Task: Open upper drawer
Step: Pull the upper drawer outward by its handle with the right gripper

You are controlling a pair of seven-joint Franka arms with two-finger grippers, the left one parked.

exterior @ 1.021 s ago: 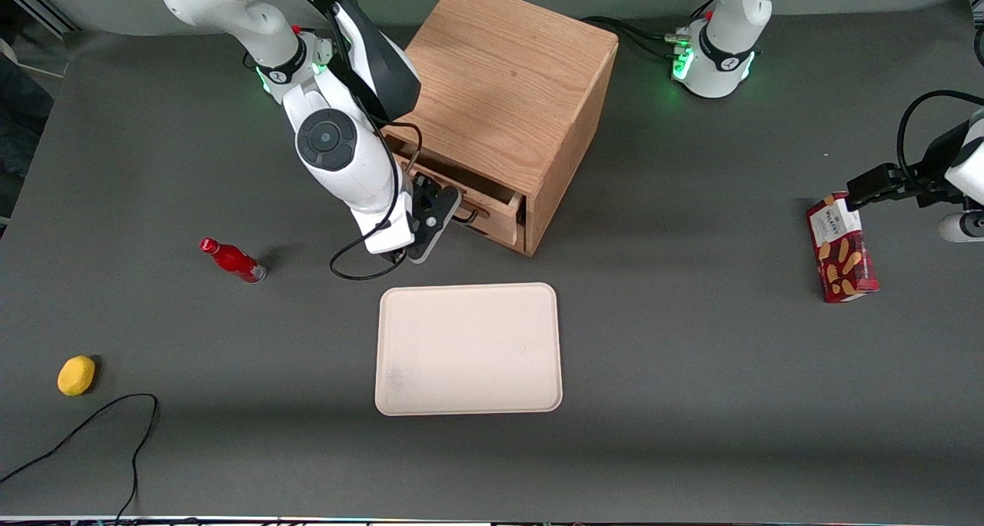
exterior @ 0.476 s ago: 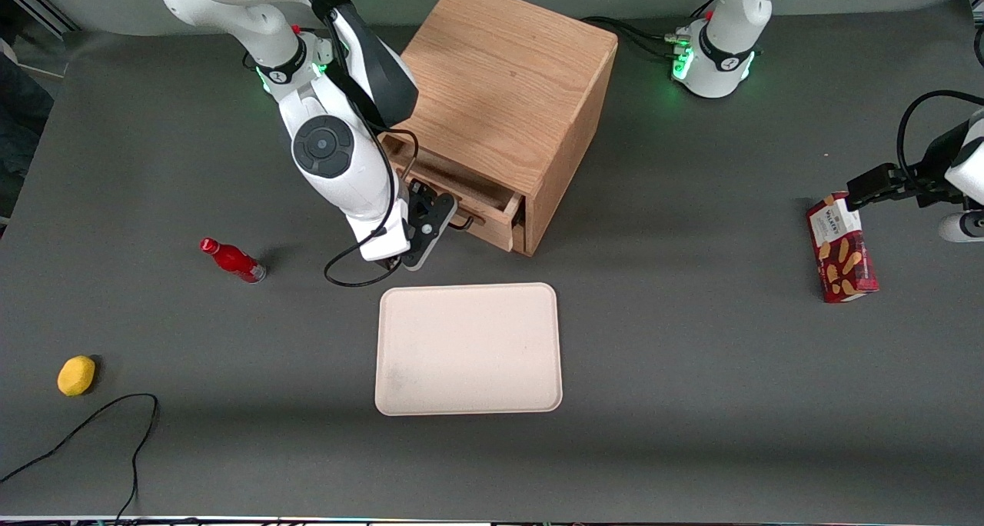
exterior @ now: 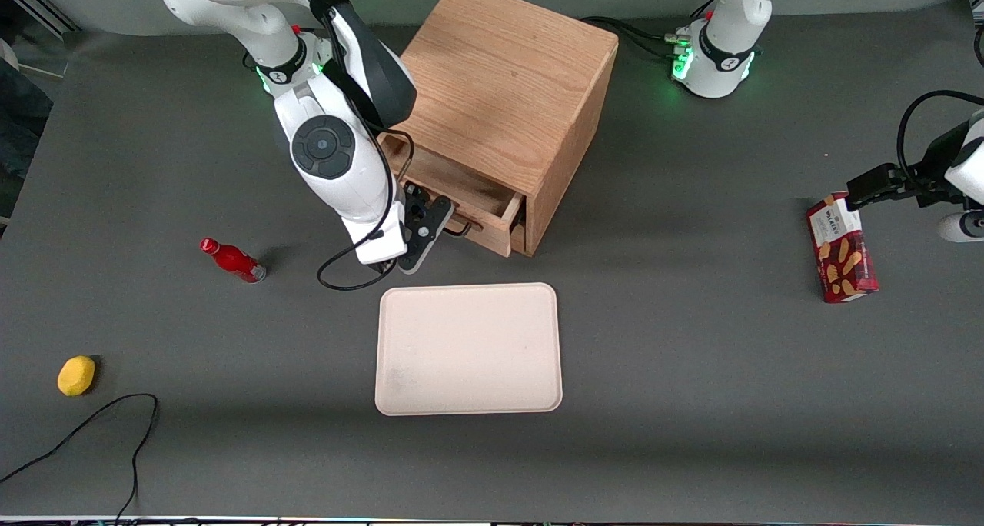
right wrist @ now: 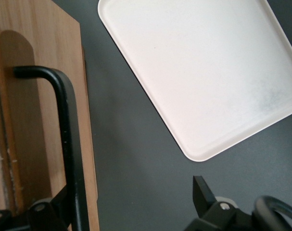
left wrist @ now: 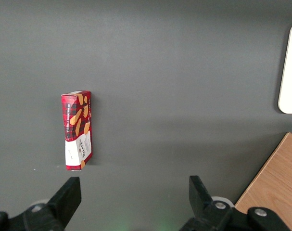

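Observation:
The wooden cabinet (exterior: 507, 88) stands in the middle of the table, farther from the front camera than the tray. Its upper drawer (exterior: 483, 220) is pulled partly out, and its bare inside (exterior: 453, 181) shows. My right gripper (exterior: 444, 220) is in front of the drawer, at the black wire handle (exterior: 462, 231). In the right wrist view the gripper (right wrist: 133, 192) is open with its fingers wide apart. The handle (right wrist: 66, 120) runs down the oak drawer front (right wrist: 40, 96), close against one finger (right wrist: 57, 204). The other finger (right wrist: 202, 190) hangs over bare table.
A cream tray (exterior: 468, 349) lies just in front of the cabinet, nearer the camera. A red bottle (exterior: 232, 260) and a yellow fruit (exterior: 76, 375) lie toward the working arm's end. A red biscuit box (exterior: 841, 248) lies toward the parked arm's end. A black cable (exterior: 92, 434) trails near the front edge.
The right arm has moved slightly out from the cabinet, its gripper still at the drawer handle. The upper drawer has come further out with it.

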